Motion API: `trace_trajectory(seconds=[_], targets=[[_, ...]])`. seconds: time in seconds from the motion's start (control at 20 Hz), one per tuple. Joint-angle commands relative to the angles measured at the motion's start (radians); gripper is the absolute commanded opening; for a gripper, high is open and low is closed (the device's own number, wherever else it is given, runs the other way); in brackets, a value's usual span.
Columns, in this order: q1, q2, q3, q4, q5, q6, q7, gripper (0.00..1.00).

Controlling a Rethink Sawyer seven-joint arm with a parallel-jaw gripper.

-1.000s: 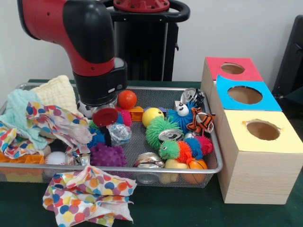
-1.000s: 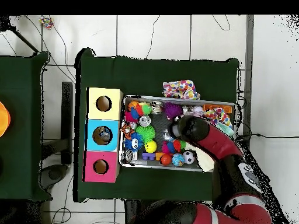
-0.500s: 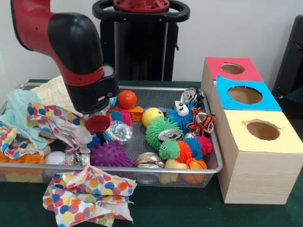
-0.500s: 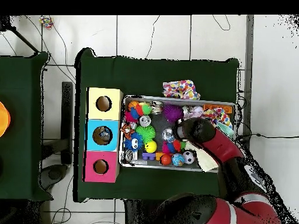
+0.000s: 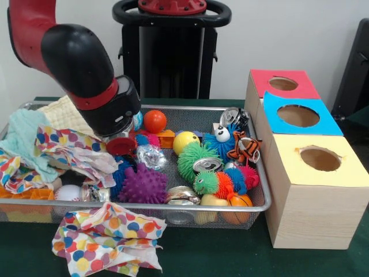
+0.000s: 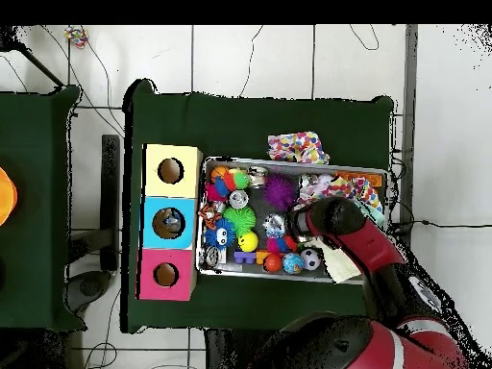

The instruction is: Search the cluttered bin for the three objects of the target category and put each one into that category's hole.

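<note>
While the red and black arm leans in over the left half of the silver wire-mesh bin, the step in hand reads as searching: nothing sits over any hole, and the clutter looks unsorted.

Left of bin: pale green and cream folded cloths, and a polka-dot crumpled cloth draped over whatever lies beneath. A second polka-dot cloth lies outside the bin on the dark green table.

Centre-left: the jaws at the arm's red-tipped end, low among the toys just beside a crinkled silver foil ball and above a purple spiky rubber ball. Whether the jaws are parted or hold anything cannot be told; the wrist housing hides them in both views.

Centre: smooth orange ball, smooth yellow ball, green fuzzy ball, crushed silver drink cans.

Right: three wooden boxes, each with a round hole, topped yellow, blue and red, standing just beside the bin.

Target category: not identifiable from what shows, so the three wanted objects cannot be singled out. Next move, as a judgement: a clean lift clear of neighbours, then travel rightward to the matching hole.

Hidden: contents under the cloths; the bin's near-left corner.
</note>
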Motion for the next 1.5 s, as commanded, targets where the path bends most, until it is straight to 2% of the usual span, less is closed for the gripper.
trace_trajectory(seconds=[0.05, 0.3, 0.7, 0.85, 1.05, 1.25, 1.35, 1.5], targets=[[-0.041, 0.069, 0.092, -0.048, 0.087, 0.179, 0.132, 1.0], [-0.064, 0.109, 0.085, -0.114, 0.098, 0.249, 0.116, 1.0], [-0.102, 0.188, 0.073, -0.202, 0.075, 0.258, 0.063, 1.0], [-0.103, 0.177, 0.079, -0.194, 0.082, 0.256, 0.07, 1.0], [-0.132, 0.184, 0.143, -0.176, 0.136, 0.218, 0.048, 1.0], [-0.159, 0.175, 0.22, -0.107, 0.21, 0.186, 0.037, 1.0], [-0.181, 0.183, 0.26, -0.102, 0.243, 0.202, 0.023, 1.0], [-0.197, 0.163, 0.304, -0.041, 0.283, 0.193, 0.015, 1.0]])
